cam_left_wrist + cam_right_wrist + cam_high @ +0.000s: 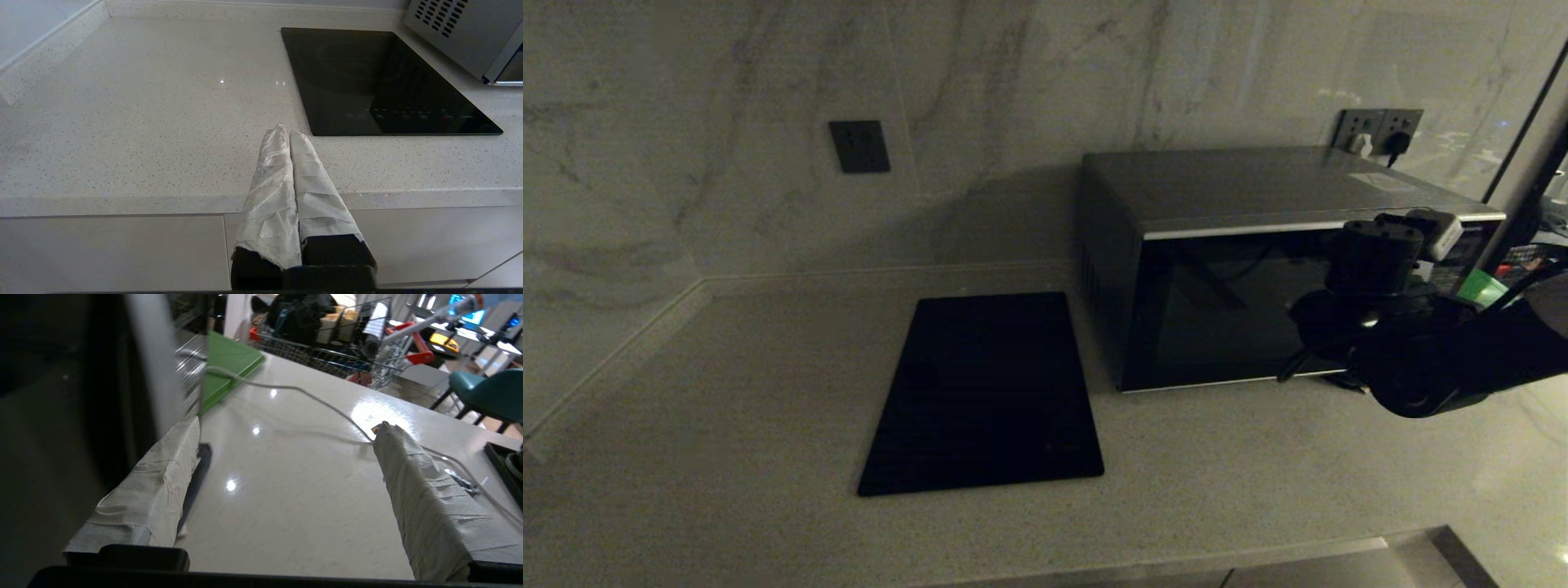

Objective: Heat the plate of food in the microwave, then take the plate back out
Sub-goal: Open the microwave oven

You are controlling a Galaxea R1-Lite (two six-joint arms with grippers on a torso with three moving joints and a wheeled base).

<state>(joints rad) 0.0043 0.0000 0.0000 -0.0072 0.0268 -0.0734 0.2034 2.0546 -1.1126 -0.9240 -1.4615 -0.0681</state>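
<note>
**Kid:** Two grippers, right? Where are they?

**Helper:** Nearest to us is the left gripper [289,132]. It hangs out past the front edge of the counter [143,134], squeezed tight with nothing in it. It is just parked.

**Kid:** And the other one?

**Helper:** The right gripper [286,430] is farther in, right by the front of the microwave [1225,269]. Its fingers [416,486] are spread wide and hold nothing. One finger is close to the silver handle strip [153,363] on the dark door.

**Kid:** Is the door open?

**Helper:** No, it looks closed. I think the arm wants to grab that handle next.

**Kid:** Where is the plate of food?

**Helper:** I can't see it anywhere. It may be inside, behind the dark glass, but I can't tell.

**Kid:** What could go wrong?

**Helper:** The finger could slide off the smooth strip, or push on the glass and shove the whole box back. A thin white cord [302,392] lies on the counter near the fingers too. It could get snagged.

**Kid:** Anything else back there?

**Helper:** A black cooktop [984,392] beside the microwave, a green board [229,363] past it, and a wire basket [327,347] far behind.
</note>
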